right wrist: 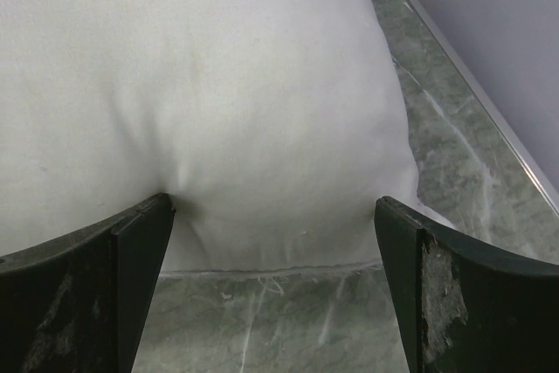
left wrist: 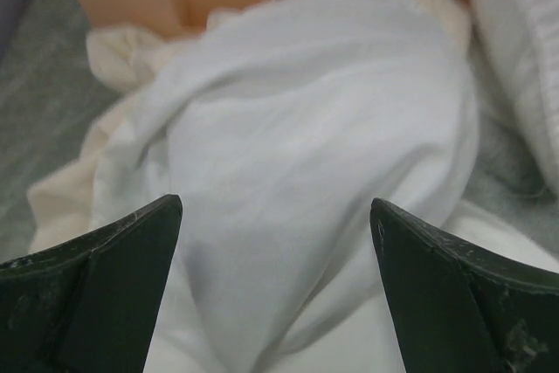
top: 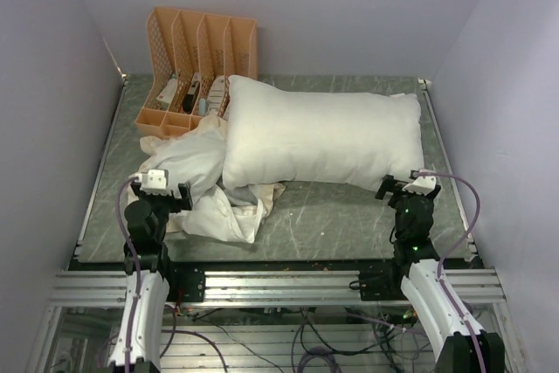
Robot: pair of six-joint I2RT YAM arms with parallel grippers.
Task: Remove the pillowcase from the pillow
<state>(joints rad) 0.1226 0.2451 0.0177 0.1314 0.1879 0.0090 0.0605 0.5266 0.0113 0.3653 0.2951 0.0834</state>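
Cream cloth, the pillowcase, lies bunched at the desk left, partly under the pillow, which looks bare. Both sets are wide open and empty: left fingers face the cloth; right fingers frame the pillow's near corner.

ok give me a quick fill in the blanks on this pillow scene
1. The plump white stuffed pillow lies mostly to the ____ of the crumpled cream fabric pillowcase.
2. The orange slotted plastic organiser stands at the back ____ corner.
3. Both arms' jaws are ____.
Missing: right; left; open
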